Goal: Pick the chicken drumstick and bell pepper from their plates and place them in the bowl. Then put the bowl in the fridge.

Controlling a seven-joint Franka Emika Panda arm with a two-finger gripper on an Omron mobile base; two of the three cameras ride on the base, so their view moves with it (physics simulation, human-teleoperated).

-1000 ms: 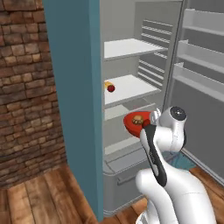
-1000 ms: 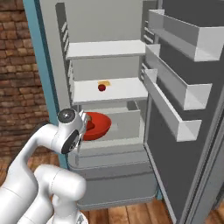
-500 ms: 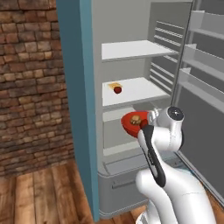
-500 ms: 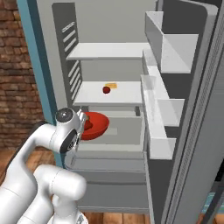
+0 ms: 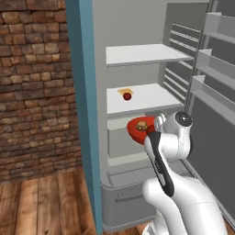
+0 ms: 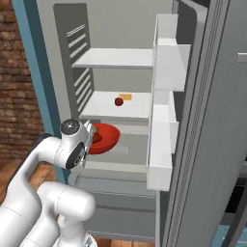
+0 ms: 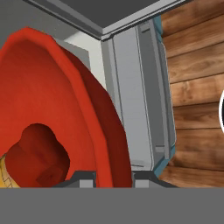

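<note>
Since the earlier frames the base has driven closer and the whole scene has shifted; the bowl (image 5: 138,129) now sits nearer the fridge (image 5: 85,114) opening. In the left base view the bowl hangs in the air at the arm's end, just under the middle shelf (image 5: 140,98) and over the lower ledge, with the drumstick (image 5: 142,125) showing inside it. A small red fruit (image 5: 127,96) and a yellow scrap beside it lie on the middle shelf, well above the bowl. In the right base view the bowl (image 6: 104,137) juts from beside the white wrist toward the fridge (image 6: 34,72) interior, between that shelf (image 6: 111,105) and the grey drawer front below; the door racks (image 6: 161,125) stand close on the right. In the hand view the hand (image 7: 113,183) is clamped on the bowl (image 7: 65,109) rim, its tips on either side of the red wall, and the pepper (image 7: 35,155) rests inside next to a yellow-brown edge of the drumstick (image 7: 5,175). To finish well, I judge the arm should keep the bowl level, push it further in past the ledge's front edge, lower it until it rests flat, and only then let go, minding the shelf above and the racks.
</note>
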